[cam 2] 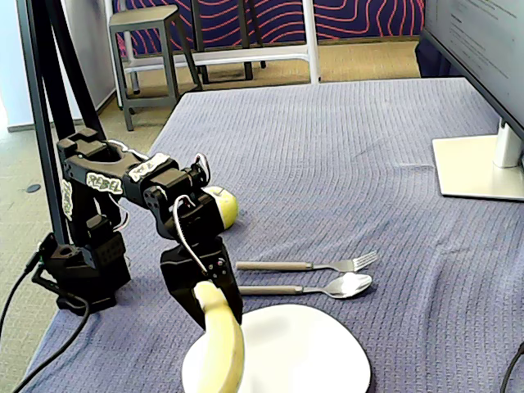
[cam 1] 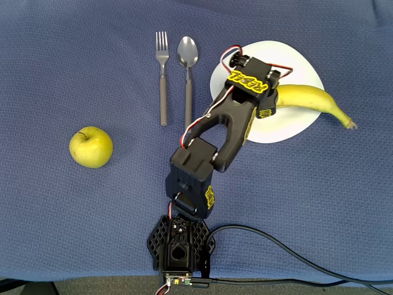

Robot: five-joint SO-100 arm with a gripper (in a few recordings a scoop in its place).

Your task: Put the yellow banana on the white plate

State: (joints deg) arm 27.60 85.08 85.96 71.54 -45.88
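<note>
From the left in your overhead view: a round yellow-green apple [cam 1: 91,146], then a steel fork [cam 1: 162,77] and steel spoon [cam 1: 187,72] lying side by side on the blue woven tablecloth [cam 1: 55,55]. Your black two-finger gripper [cam 1: 268,103] pinches one end of the long curved yellow banana [cam 1: 312,100]. The fruit stretches across the glossy white rounded-square plate [cam 1: 293,64], its stem tip overhanging the right rim.

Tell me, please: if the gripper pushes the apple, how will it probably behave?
The apple looks round and smooth, so it would probably roll rather than slide. The ribbed cloth under it may slow that rolling a little. It appears firm and whole, so a light push should not damage it, though its glossy skin could slip between fingers.
</note>
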